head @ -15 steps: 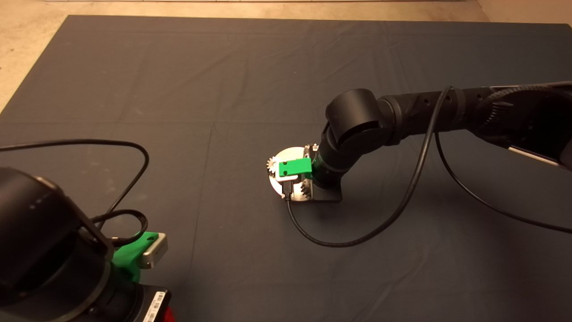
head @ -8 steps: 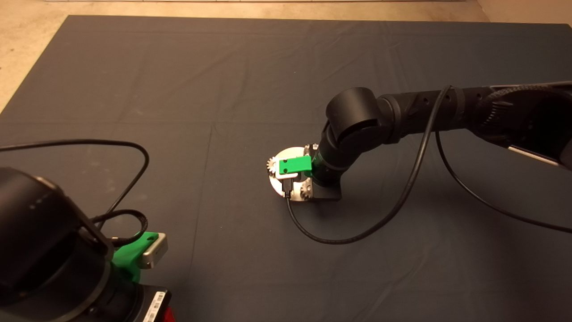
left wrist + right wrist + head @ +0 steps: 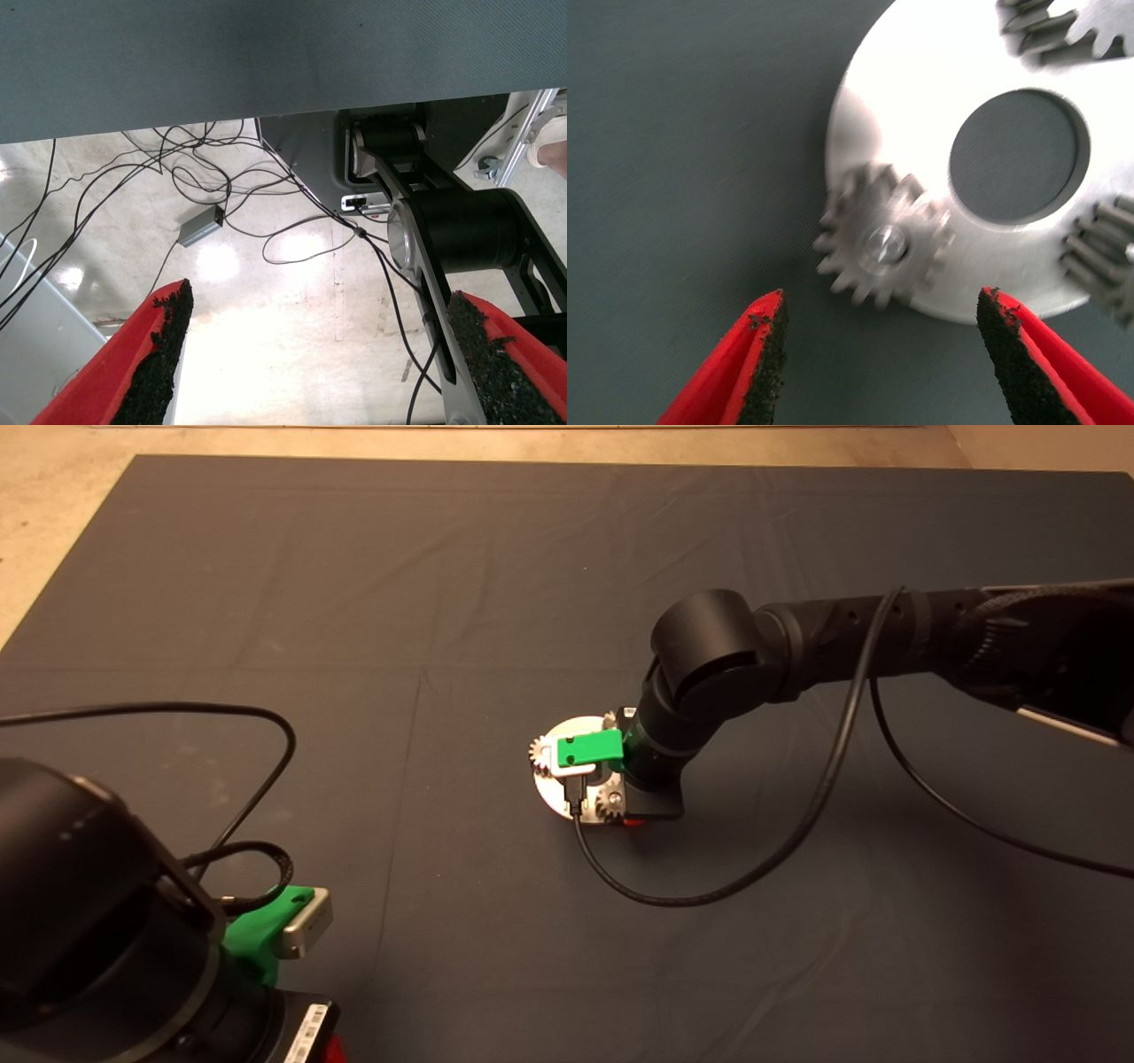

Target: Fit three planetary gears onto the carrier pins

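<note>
Three gears are being carried on the pins of the disc at mid-mat, while the empty right gripper is being held spread just above it and the left gripper, also spread, is being kept parked at the mat's lower left.

Black jointed arms carry green tool housings, red black-padded fingers and looping black cables.

Lab: floor cables, mat
</note>
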`<state>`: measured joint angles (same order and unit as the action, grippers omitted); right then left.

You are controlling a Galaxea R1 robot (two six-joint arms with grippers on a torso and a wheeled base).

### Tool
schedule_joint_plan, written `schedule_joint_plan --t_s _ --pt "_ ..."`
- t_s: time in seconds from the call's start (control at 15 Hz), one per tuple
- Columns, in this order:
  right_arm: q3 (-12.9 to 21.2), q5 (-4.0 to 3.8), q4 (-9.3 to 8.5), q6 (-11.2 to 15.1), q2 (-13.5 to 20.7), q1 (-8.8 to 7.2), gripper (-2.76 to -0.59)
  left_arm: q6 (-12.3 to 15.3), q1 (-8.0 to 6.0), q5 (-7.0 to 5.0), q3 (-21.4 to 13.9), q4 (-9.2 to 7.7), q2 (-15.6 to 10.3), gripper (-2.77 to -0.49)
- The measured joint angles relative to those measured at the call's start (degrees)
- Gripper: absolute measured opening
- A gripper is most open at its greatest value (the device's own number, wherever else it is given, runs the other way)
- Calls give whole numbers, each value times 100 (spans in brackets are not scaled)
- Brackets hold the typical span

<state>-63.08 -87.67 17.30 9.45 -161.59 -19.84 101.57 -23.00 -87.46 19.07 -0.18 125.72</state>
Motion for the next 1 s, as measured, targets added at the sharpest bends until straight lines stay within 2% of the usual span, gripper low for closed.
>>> schedule_joint_plan --t_s 0.07,0.2,0.27,0.33,0.47,0.53,0.6,0.67,0.73,0.8,0.87,0.93,1.0 --pt "141 2 -314 2 45 -155 -178 -2 0 2 0 0 0 -122" --pt "495 5 -1092 137 171 -592 -164 -17 0 0 0 0 0 -122" --pt "627 24 -1318 330 252 -791 -162 -26 0 0 0 0 0 -122" --pt "698 39 -1440 626 382 -912 -162 -28 2 0 0 0 -1 -113" --pt "762 46 -1476 1499 844 -1005 -149 -44 0 0 0 0 -4 -107" --pt "810 44 -1476 1915 1180 -1047 -149 -74 0 2 0 0 -12 -106" --pt "921 47 -1476 2411 1651 -1102 -147 -91 2 0 0 0 -17 -94" --pt "1102 44 -1477 2957 2205 -1135 -136 -115 2 1 0 0 -44 -92" --pt "1347 1 -1476 3390 2717 -1149 -134 -141 13 0 0 9 -98 -91" --pt "1715 -95 -1476 3831 3180 -1149 -134 -168 32 2 0 18 -176 -84" --pt "2190 -110 -1479 4323 3473 -1146 -124 -216 27 5 0 51 -255 -79" --pt "2740 -77 -1547 4923 3680 -1144 -118 -361 29 28 0 67 -390 -78" --pt "3167 -6 -1607 5430 3878 -1127 -115 -595 29 27 0 100 -590 -68"
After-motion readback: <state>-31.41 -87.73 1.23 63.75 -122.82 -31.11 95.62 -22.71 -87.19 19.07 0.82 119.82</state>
